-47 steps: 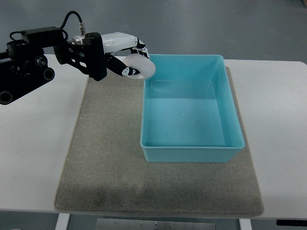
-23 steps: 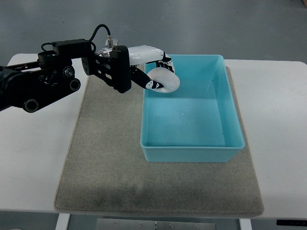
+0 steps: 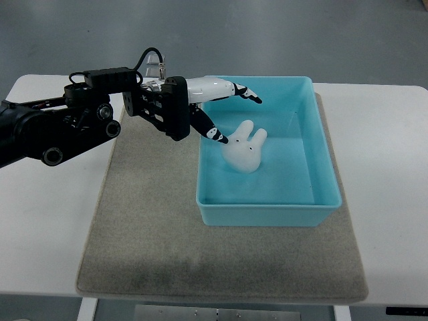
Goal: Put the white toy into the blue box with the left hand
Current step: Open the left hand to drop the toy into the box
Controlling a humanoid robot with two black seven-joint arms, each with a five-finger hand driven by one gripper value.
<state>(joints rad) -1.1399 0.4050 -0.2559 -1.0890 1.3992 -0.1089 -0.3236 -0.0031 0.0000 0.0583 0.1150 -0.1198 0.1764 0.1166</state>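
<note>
The left robot hand (image 3: 224, 114) hovers over the far-left corner of the blue box (image 3: 321, 140), fingers spread and holding nothing. The white toy (image 3: 245, 150) lies inside the box, just beside 1 fingertip. Placement looks done; only withdrawal of the arm appears left.

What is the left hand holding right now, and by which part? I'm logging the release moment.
Nothing: the left hand has its fingers spread, and the white toy lies apart from them inside the blue box.

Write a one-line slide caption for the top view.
Left hand open above the blue box, white toy lying inside it.
</note>
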